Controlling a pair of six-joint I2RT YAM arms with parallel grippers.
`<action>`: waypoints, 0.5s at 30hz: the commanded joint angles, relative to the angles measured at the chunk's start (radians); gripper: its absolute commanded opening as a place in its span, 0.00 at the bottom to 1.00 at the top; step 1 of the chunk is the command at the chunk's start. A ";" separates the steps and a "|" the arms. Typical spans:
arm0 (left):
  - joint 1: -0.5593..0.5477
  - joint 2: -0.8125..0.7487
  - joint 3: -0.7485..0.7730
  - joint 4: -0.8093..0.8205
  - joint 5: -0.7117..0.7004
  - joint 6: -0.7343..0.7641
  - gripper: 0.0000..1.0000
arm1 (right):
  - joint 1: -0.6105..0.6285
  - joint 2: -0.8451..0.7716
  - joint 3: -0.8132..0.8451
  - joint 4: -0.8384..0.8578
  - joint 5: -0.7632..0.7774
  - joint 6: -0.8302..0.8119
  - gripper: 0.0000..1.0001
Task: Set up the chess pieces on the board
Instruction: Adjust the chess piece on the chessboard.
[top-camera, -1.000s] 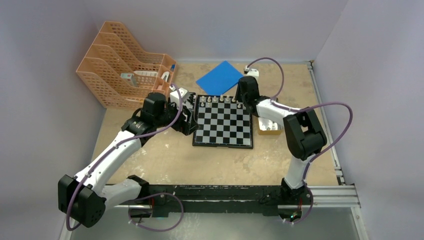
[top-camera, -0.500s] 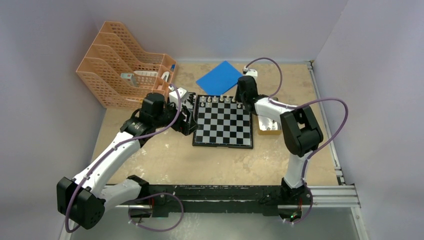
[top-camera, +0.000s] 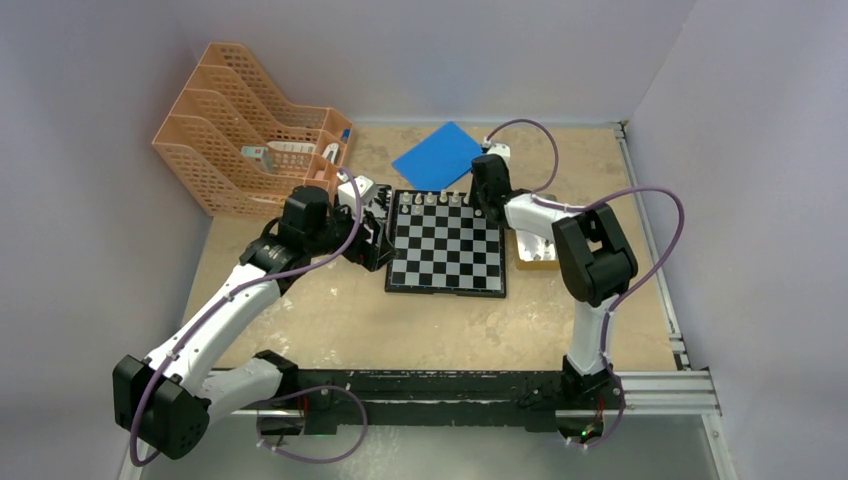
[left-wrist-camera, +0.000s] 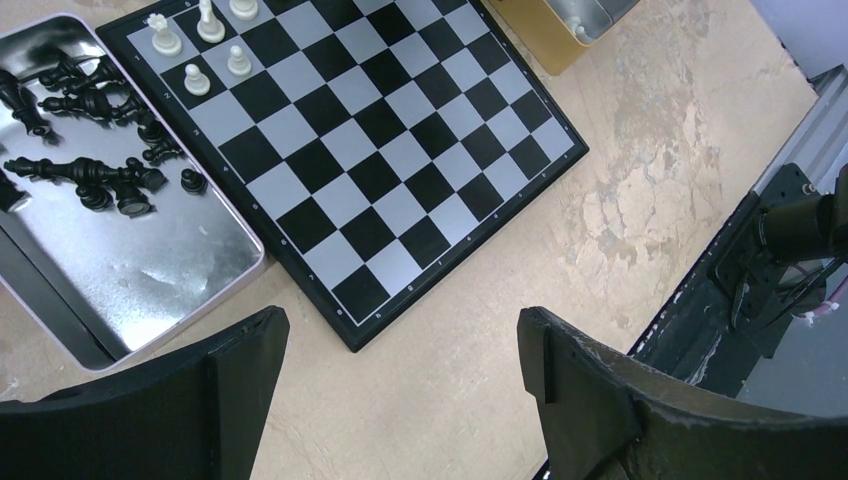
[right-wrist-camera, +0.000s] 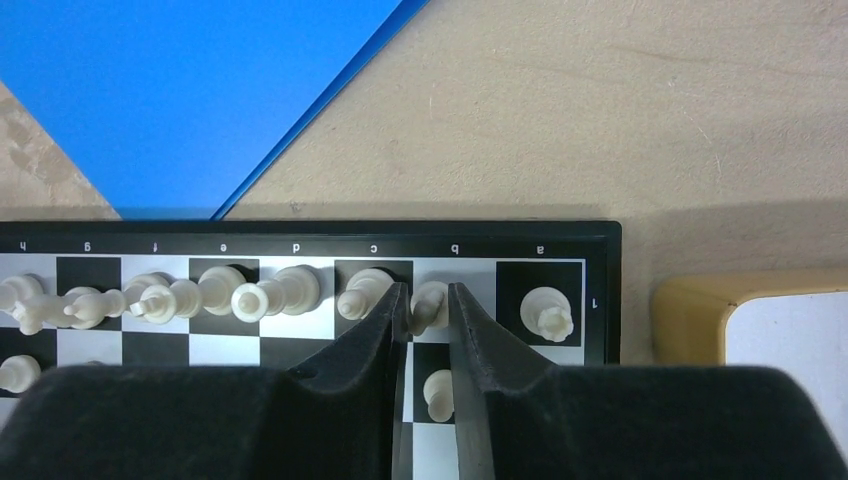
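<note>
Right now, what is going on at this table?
A chess board is being set up. The right gripper stands at the far row, its jaws close on either side of a white piece on the b square; whether it grips the piece cannot be told. Other white pieces already stand in that row. The left gripper hangs open and empty by the board's left side. The black pieces lie in a metal tin beside the board.

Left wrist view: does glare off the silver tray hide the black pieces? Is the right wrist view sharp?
Left wrist view: the silver metal tray has smeared reflections on its bare floor, yet the black chess pieces read as crisp silhouettes. Right wrist view: the cream chess piece inside the right gripper is sharp; the near finger bodies are featureless black.
</note>
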 joint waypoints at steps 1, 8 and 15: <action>0.000 -0.023 0.010 0.019 -0.003 0.019 0.86 | -0.004 -0.006 0.052 -0.012 0.022 -0.003 0.22; 0.000 -0.019 0.012 0.019 -0.002 0.019 0.86 | -0.004 -0.011 0.051 -0.042 0.041 -0.009 0.17; 0.000 -0.020 0.011 0.020 -0.002 0.018 0.86 | -0.004 -0.020 0.051 -0.050 0.057 -0.010 0.14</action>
